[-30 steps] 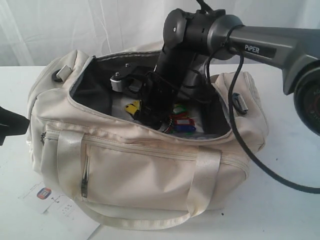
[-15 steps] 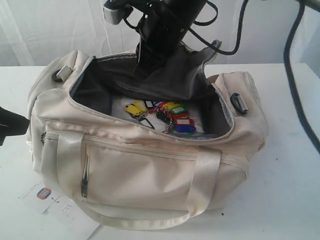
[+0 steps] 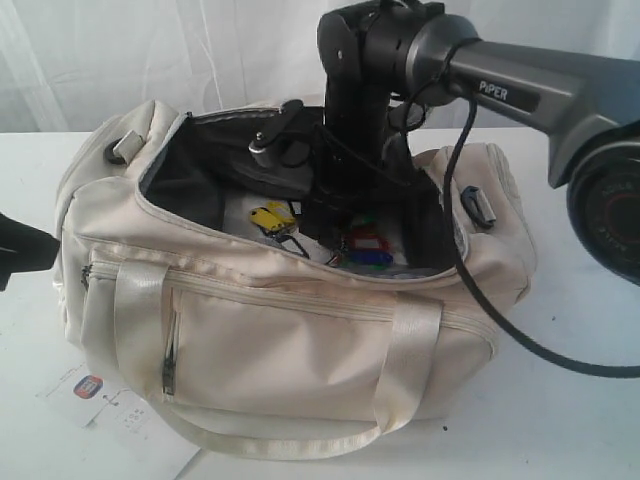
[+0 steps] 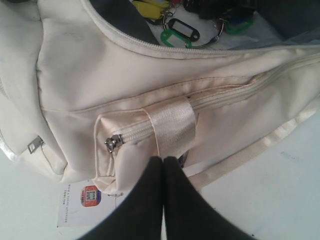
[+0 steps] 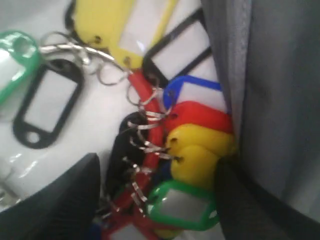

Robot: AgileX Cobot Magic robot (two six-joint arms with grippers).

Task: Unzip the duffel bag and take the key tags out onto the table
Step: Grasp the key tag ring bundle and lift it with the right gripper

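- While lowered inside the open duffel bag (image 3: 300,350), the right gripper (image 5: 152,185) stood with its jaws wide apart, one finger on either side of the key tags (image 5: 170,145); nothing was clamped.
- Half a second earlier this gripper had been raised above the bag's mouth; it had since come back down over the bunch.
- Key tags lay on the floor of the bag, in much the same spot as before, and none was on the table (image 3: 570,410).
- Left gripper (image 4: 162,200) was pressed together on nothing, off the bag's left end, position unchanged.
- Top zipper (image 4: 130,42) stood open; the bag rested on the table as before, with a white paper hang-tag (image 3: 100,395) at its front corner.
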